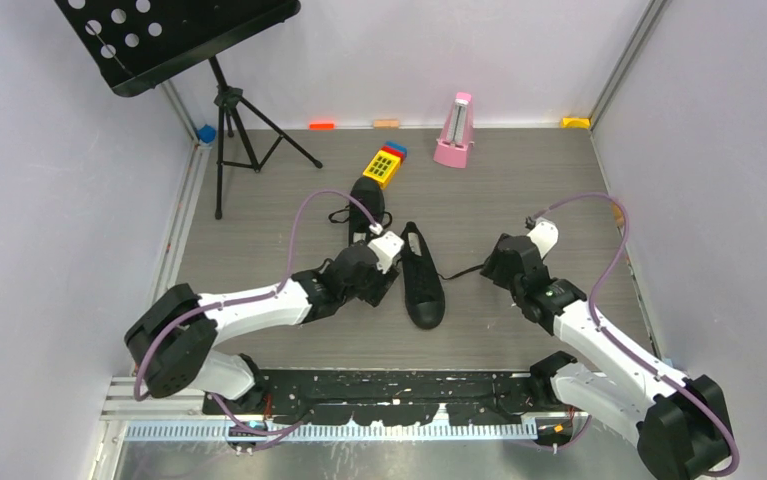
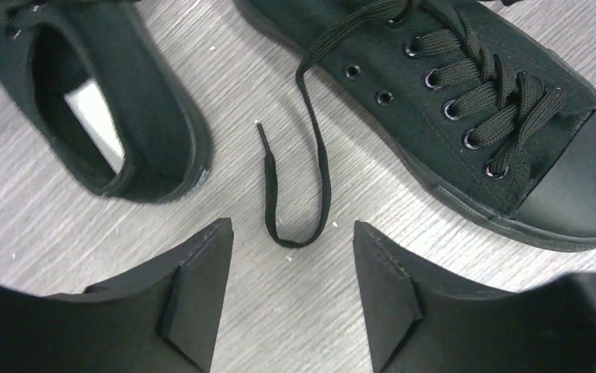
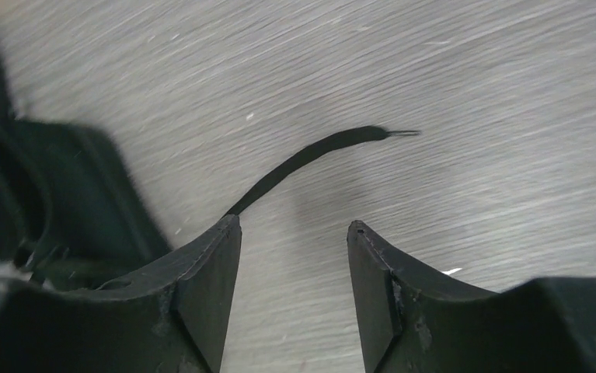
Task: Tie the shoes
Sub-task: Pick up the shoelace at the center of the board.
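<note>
Two black shoes lie mid-floor: the far shoe (image 1: pixel 367 205) and the near shoe (image 1: pixel 422 278), its toe toward the arms. My left gripper (image 1: pixel 389 270) hovers between them. In the left wrist view it (image 2: pixel 293 233) is open and holds nothing. A loose lace loop (image 2: pixel 298 183) lies on the floor just beyond its fingertips, running from the laced shoe (image 2: pixel 496 101); the other shoe's heel (image 2: pixel 123 116) is at the left. My right gripper (image 1: pixel 489 268) sits right of the near shoe, open (image 3: pixel 294 229), with a lace end (image 3: pixel 318 151) on the floor just past its left finger.
A black music stand (image 1: pixel 189 40) on a tripod stands at the back left. A pink metronome (image 1: pixel 456 130) and a yellow toy block (image 1: pixel 384 165) sit behind the shoes. Small coloured blocks (image 1: pixel 321 125) line the back wall.
</note>
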Motion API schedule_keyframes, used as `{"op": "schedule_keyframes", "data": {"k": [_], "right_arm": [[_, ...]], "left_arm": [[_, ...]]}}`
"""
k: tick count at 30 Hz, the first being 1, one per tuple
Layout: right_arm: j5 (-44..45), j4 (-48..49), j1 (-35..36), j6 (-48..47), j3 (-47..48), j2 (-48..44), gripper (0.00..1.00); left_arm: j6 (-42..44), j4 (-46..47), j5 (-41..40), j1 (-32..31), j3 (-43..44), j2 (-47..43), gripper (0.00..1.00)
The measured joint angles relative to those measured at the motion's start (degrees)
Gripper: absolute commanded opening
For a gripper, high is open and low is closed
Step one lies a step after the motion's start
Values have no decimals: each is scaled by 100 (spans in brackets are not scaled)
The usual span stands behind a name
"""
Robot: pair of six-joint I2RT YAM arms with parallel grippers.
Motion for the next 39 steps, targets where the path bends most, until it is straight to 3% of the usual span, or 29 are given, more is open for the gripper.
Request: {"op": "schedule_keyframes", "data": {"k": [4, 11, 17, 31, 33, 35, 39], "right_arm": [[-957, -4, 0, -243, 28, -146, 64], [-1871, -103, 2, -629, 66, -188, 65], [-1993, -153, 2, -892, 332, -103, 65], [-2002, -146, 0, -1198, 616, 251, 65], [-2059, -118, 2, -1272, 678, 398, 65], [-2164, -33, 2, -1320, 713, 581, 64], [-2398, 94, 0, -1311, 695, 868, 61]], "left_arm": [[9, -17, 85, 142, -155, -402, 68], [192, -345, 802, 354, 514, -87, 54], [238, -951, 1182, 518, 1864, 1163, 52], [122, -1502, 1740, 857, 2282, 2245, 33], [118, -1495, 1818, 857, 2306, 2365, 22], [79, -1473, 1902, 857, 2323, 2380, 1], [-11, -1368, 1926, 857, 2280, 2404, 0]]}}
